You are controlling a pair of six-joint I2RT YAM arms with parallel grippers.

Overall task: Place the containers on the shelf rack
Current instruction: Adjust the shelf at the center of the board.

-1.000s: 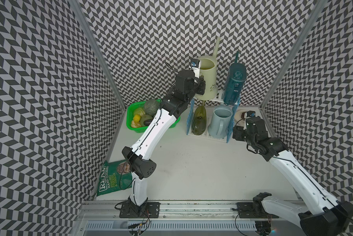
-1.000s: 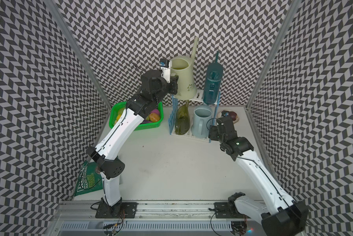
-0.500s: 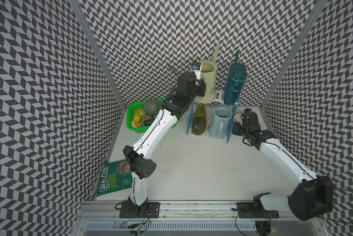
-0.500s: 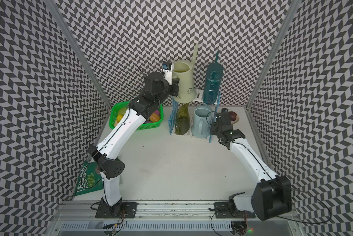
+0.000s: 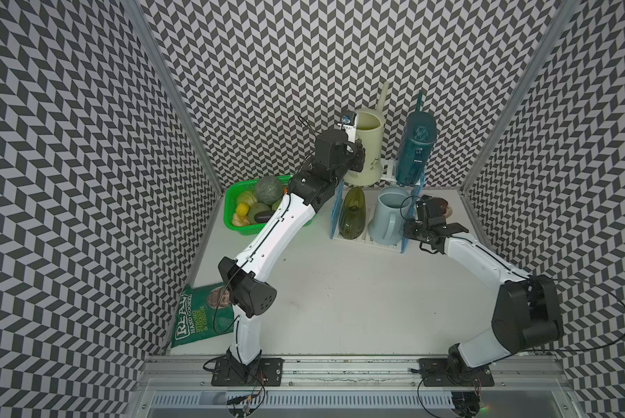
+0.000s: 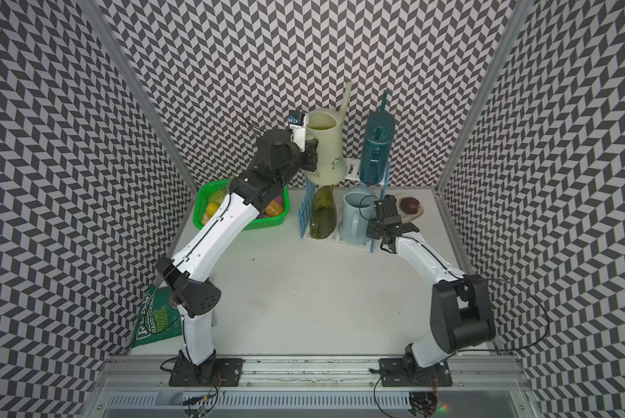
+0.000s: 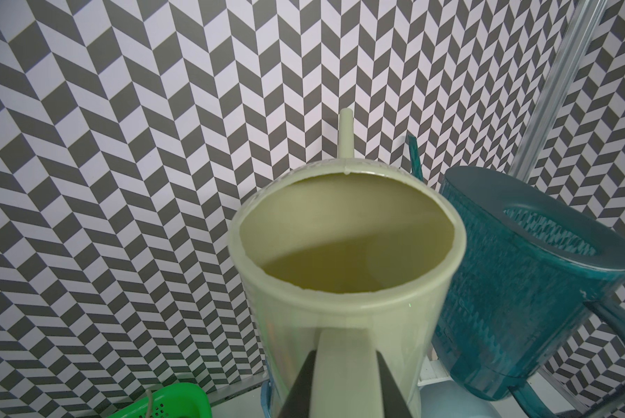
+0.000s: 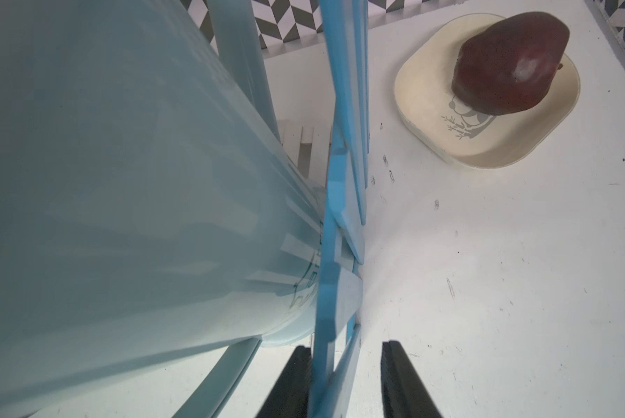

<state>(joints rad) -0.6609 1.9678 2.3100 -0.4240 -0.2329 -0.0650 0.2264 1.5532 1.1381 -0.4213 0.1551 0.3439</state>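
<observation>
While the left gripper (image 7: pixel 344 362) is clamped on the cream can (image 5: pixel 367 152) by its handle, that can stands upright at the left end of the top shelf of the rack (image 5: pixel 376 243), with the teal can (image 5: pixel 414 152) just beside it. Below, the olive can (image 5: pixel 352 213) and the blue can (image 5: pixel 387 217) sit on the lower shelf. The right gripper (image 8: pixel 345 347) straddles the rack's right side panel (image 8: pixel 340 181), jaws apart: one finger (image 8: pixel 292 380) is against it, the other clear.
</observation>
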